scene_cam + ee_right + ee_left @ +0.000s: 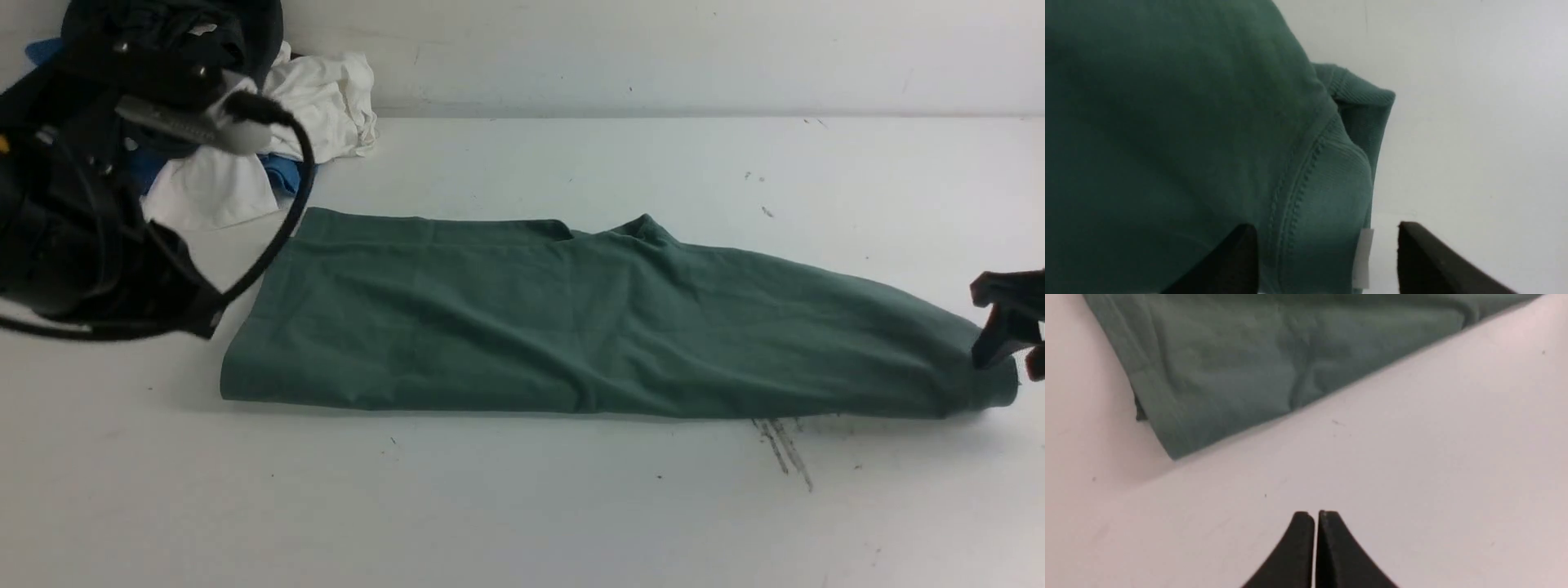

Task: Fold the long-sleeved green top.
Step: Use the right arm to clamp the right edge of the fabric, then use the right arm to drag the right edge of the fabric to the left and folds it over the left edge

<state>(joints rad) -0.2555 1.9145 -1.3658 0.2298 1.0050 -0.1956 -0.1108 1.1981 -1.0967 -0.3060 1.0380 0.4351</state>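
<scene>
The green long-sleeved top (571, 327) lies on the white table as a long folded band, running from centre-left to the right edge. Its chest logo is hidden. My right gripper (1012, 347) is at the band's right end, open, its fingers on either side of the ribbed neck band (1327, 192) and white label (1363, 257); it is not closed on the cloth. My left gripper (1311, 516) is shut and empty, above bare table, a short way from the top's left corner (1171, 445). In the front view the left arm's body (82, 204) shows, and the right gripper's fingers at the right edge.
A heap of black, white and blue garments (318, 106) lies at the back left by the wall. A black cable (286, 220) loops from the left arm over the top's left edge. Dark scratch marks (784, 445) mark the table in front of the top.
</scene>
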